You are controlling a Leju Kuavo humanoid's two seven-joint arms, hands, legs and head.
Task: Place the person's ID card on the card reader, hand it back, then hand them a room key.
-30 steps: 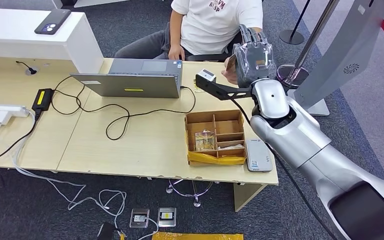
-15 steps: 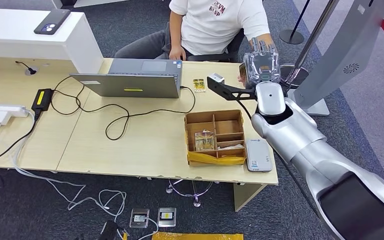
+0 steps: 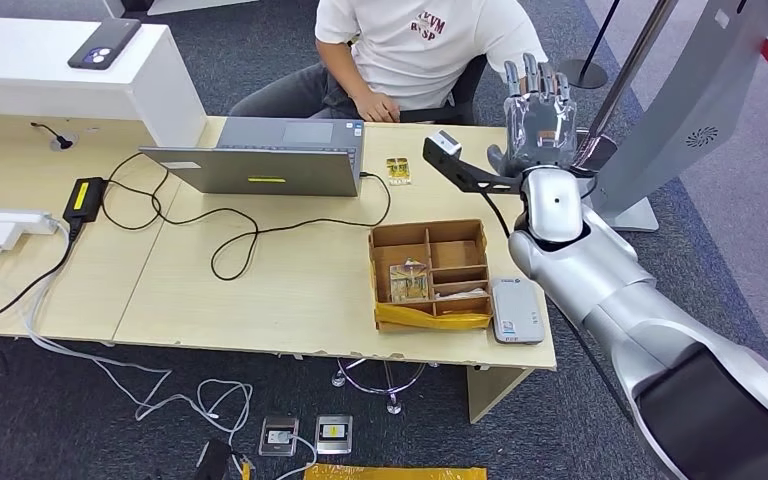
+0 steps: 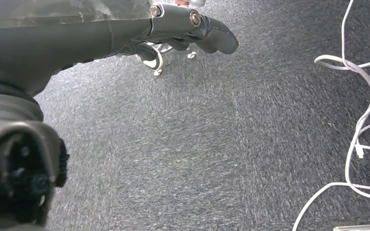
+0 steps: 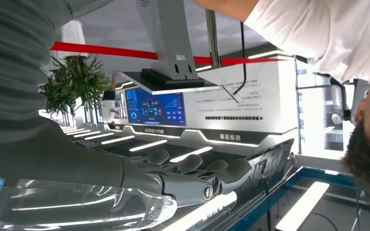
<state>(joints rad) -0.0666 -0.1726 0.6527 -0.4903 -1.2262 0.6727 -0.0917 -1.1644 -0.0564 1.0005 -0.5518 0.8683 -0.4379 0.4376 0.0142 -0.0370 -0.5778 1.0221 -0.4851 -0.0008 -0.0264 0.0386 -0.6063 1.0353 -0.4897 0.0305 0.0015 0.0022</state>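
My right hand (image 3: 538, 112) is raised above the table's far right corner, fingers straight, spread and pointing up, with nothing in it. In the right wrist view the same hand (image 5: 192, 185) stretches out flat and empty. A small yellow card (image 3: 398, 170) lies on the table by the laptop's right corner, left of that hand. The white card reader (image 3: 517, 311) sits at the table's near right edge. A cardboard compartment box (image 3: 457, 242) beside it holds cards (image 3: 410, 282). My left hand (image 4: 173, 26) hangs over the carpet, fingers extended, holding nothing.
A seated person in a white shirt (image 3: 420, 45) faces me across the table, one hand (image 3: 385, 106) at the far edge. An open laptop (image 3: 265, 155), black cables (image 3: 230, 235) and a power brick (image 3: 86, 198) lie to the left. A grey stand (image 3: 680, 110) rises on the right.
My right hand has swung right and turned its fingers upright and apart. The person's hand that was beside it is now hidden behind it.
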